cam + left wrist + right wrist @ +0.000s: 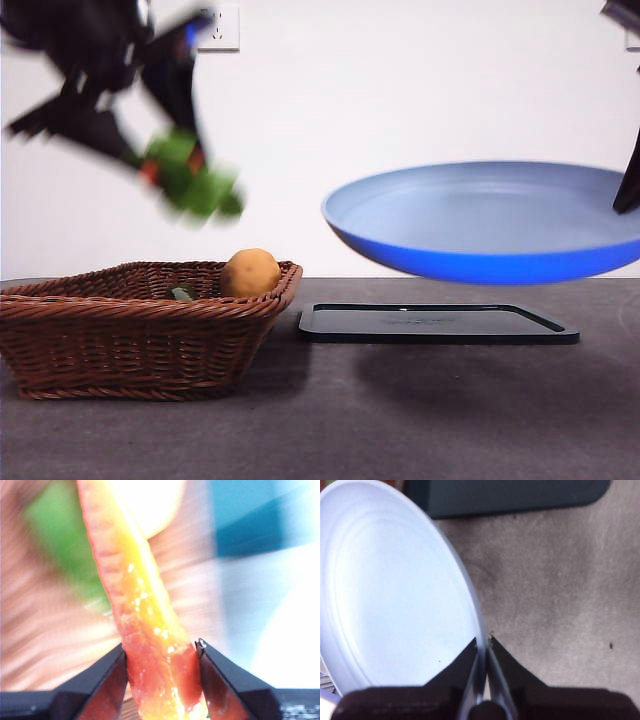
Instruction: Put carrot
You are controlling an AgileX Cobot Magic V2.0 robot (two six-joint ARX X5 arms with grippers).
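My left gripper point(165, 150) is shut on the carrot point(195, 182) and holds it in the air above the wicker basket point(100, 305); it is motion-blurred. In the left wrist view the jaws point(160, 647) clamp the orange body of the carrot point(142, 620), and a green blur lies behind it. My right gripper point(627, 190) is shut on the rim of a blue plate point(480, 225) and holds it level above the black tray point(440, 322). The right wrist view shows the jaws point(484, 640) pinching the plate's point(395, 595) edge.
A round yellow-orange lump point(250, 272) and a small green item point(183, 293) lie in the basket at the left. The black tray point(510, 495) lies flat on the dark table, to the right of the basket. A white wall stands behind.
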